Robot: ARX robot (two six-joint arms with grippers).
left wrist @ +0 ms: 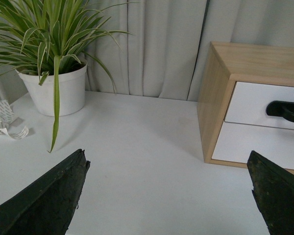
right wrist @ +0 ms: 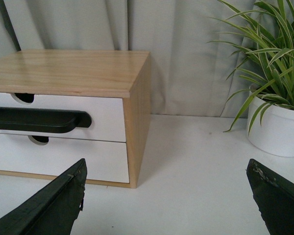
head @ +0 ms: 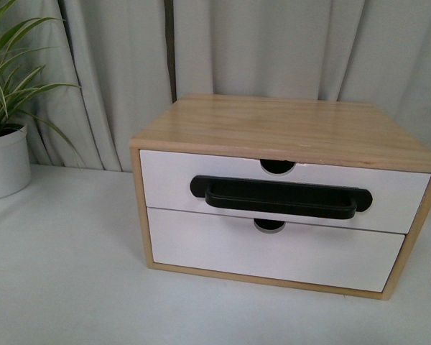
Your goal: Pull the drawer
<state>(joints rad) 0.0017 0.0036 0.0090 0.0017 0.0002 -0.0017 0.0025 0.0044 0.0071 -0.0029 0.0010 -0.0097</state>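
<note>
A light-wood cabinet (head: 287,129) stands on the white table. Its upper drawer (head: 165,183) has a white front, a long black bar handle (head: 280,195) and a half-round notch (head: 277,166); it sits flush, shut. Neither arm shows in the front view. My left gripper (left wrist: 169,161) is open over bare table, left of the cabinet (left wrist: 213,98), with the handle's end (left wrist: 284,110) in view. My right gripper (right wrist: 166,169) is open too, off the cabinet's right corner (right wrist: 137,122), the drawer (right wrist: 105,113) and its handle (right wrist: 39,120) to one side.
The lower white drawer front (head: 273,251) has no handle. A potted plant in a white pot (head: 3,162) stands at the far left, and another pot (right wrist: 277,129) at the right. A roll of tape (left wrist: 5,122) lies by the left pot (left wrist: 56,90). Grey curtains hang behind.
</note>
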